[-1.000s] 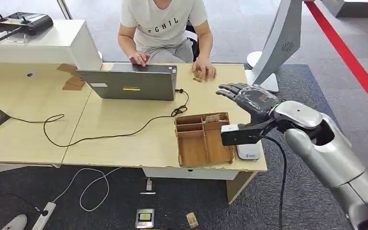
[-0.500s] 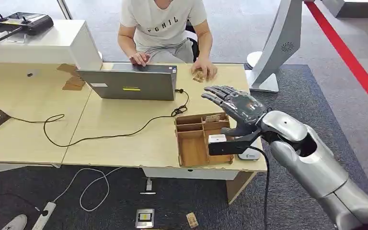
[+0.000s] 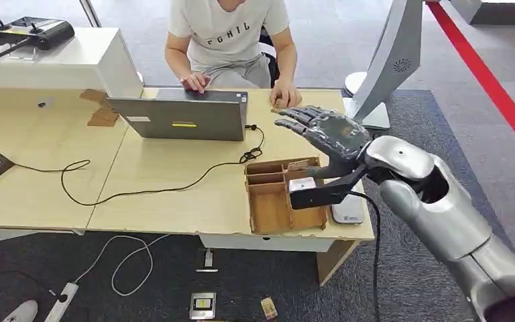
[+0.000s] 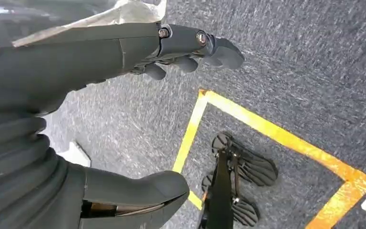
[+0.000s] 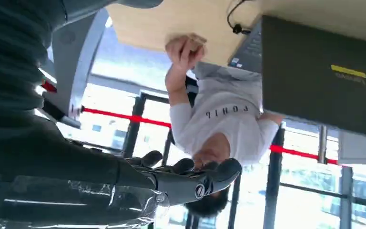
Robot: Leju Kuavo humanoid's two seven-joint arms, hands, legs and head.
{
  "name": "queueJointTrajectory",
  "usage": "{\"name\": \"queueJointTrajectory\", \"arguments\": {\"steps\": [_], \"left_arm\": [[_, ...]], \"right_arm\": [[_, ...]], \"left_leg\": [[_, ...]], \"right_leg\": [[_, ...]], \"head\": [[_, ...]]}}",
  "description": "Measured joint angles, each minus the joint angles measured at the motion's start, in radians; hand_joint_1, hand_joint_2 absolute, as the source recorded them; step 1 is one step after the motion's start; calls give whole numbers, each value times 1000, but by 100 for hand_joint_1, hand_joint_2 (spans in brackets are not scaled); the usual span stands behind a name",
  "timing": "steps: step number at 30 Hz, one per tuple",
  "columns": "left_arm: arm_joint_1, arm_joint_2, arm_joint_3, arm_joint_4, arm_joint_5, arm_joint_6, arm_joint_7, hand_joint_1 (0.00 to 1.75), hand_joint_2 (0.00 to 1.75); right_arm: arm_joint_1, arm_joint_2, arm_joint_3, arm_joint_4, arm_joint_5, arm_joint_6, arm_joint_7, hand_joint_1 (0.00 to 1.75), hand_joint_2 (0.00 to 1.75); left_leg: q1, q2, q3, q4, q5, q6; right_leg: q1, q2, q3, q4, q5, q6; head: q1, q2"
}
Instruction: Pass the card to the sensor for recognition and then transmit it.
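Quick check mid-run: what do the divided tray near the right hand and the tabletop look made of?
Brown divided tray: thin wood or fibreboard, matte, seemingly; its walls are flat slotted panels. Pale beige tabletop: likely wood-look laminate, smooth, faint grain. The right hand hovers above the tray.

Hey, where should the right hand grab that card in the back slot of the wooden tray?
Probably its top edge, coming from above: the card seems to stand in a narrow rear slot of the wooden tray, whose walls block its sides. The right hand hovers open above it.
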Motion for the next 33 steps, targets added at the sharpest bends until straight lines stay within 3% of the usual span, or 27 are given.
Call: {"name": "queueJointTrajectory", "arguments": {"steps": [5,9,10,12,15,19,22,25,27,31,33], "left_arm": [[0,6,-10,0,1,-1,-6,0,175],[-2,17,-21,0,6,-1,-2,0,175],[-3,18,-23,0,5,-3,-2,0,175],[-3,25,-26,0,3,-12,-2,0,175],[-2,31,-37,0,-4,-29,-11,0,175],[-2,35,-48,0,0,-29,-21,0,175],[-4,36,-51,0,0,-26,-21,0,175],[-5,36,-58,0,5,-13,-21,0,175],[-4,36,-61,0,6,-8,-21,0,175],[-4,36,-69,0,6,-7,-21,0,175],[-4,36,-72,0,3,-7,-21,0,175]], "right_arm": [[-87,-20,0,23,29,-2,-64,0,175],[-286,-8,21,154,1,42,-153,0,175],[-358,2,27,205,-15,59,-171,0,0],[-492,29,38,333,-61,93,-195,0,0],[-652,58,52,483,-83,88,-256,0,0],[-812,101,73,654,-48,-92,-267,0,0],[-887,135,89,752,-40,-134,-270,0,0],[-934,167,104,838,-39,-253,-263,0,0],[-967,185,108,883,-41,-297,-255,0,0],[-1002,213,120,955,-44,-309,-243,0,0],[-1007,218,121,981,-78,-336,-200,0,0]], "left_leg": [[0,0,-1,0,0,0],[-2,0,-3,0,1,0],[-2,-1,-4,0,1,0],[-2,-1,-5,0,2,-1],[-1,-4,-6,0,2,-1],[-1,-4,-7,0,2,-1],[-1,-3,-6,0,2,-1],[-1,-2,-6,0,2,-1],[-1,-2,-6,0,2,-1],[-1,-2,-5,0,2,-1],[-1,-2,-4,0,2,-1]], "right_leg": [[0,0,0,0,0,0],[-2,0,-3,3,1,0],[-2,0,-4,3,1,0],[-2,-1,-5,3,1,0],[-1,-3,-6,3,0,0],[-1,-3,-7,3,0,-1],[-1,-2,-7,3,0,-1],[-1,-2,-7,3,0,-1],[-1,-3,-6,3,0,-1],[-1,-2,-5,3,1,-1],[-1,-2,-5,3,1,-1]], "head": [[0,0],[0,0],[0,0],[-1,0],[-1,0],[0,0],[0,0],[0,0],[0,0],[0,0],[0,0]]}}
